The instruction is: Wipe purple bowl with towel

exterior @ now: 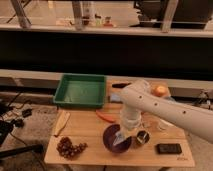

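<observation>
gripper (121, 138): fingers closed on pale towel (119, 142) | directly above, inside purple bowl (111, 140) | wiping surface lies straight below

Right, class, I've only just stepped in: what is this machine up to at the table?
A white robot arm reaches in from the right and points down into a purple bowl near the front edge of a wooden table. Its gripper, jaws shut, presses a pale towel inside the bowl, so it looks to be wiping. A green tray, a carrot and grapes lie nearby, untouched.
</observation>
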Robot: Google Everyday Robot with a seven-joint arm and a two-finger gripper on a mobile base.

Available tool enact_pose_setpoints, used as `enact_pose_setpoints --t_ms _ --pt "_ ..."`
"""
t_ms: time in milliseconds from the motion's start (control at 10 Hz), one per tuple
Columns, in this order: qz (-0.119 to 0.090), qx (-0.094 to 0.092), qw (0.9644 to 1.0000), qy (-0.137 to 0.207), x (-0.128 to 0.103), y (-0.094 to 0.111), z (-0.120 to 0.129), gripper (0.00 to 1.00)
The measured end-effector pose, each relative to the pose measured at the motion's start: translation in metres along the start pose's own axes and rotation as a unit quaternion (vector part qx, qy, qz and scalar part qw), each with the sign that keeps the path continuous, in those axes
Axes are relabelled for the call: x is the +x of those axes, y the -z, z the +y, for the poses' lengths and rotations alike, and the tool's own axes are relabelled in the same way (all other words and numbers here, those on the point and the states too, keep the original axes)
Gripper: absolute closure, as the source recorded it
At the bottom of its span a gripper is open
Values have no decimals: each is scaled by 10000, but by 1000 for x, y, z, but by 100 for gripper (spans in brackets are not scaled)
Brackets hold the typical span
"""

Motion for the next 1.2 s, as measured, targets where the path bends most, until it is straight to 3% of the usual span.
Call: enact_pose_setpoints --t_ms 300,600,800,1200 --pt "-91 80 9995 295 -42 -6 -32 86" --pt "-248 126 9981 556 -73 -10 -43 86" --pt "-312 163 9976 598 -74 -8 -34 86" --pt "-365 315 9982 367 -48 8 3 86"
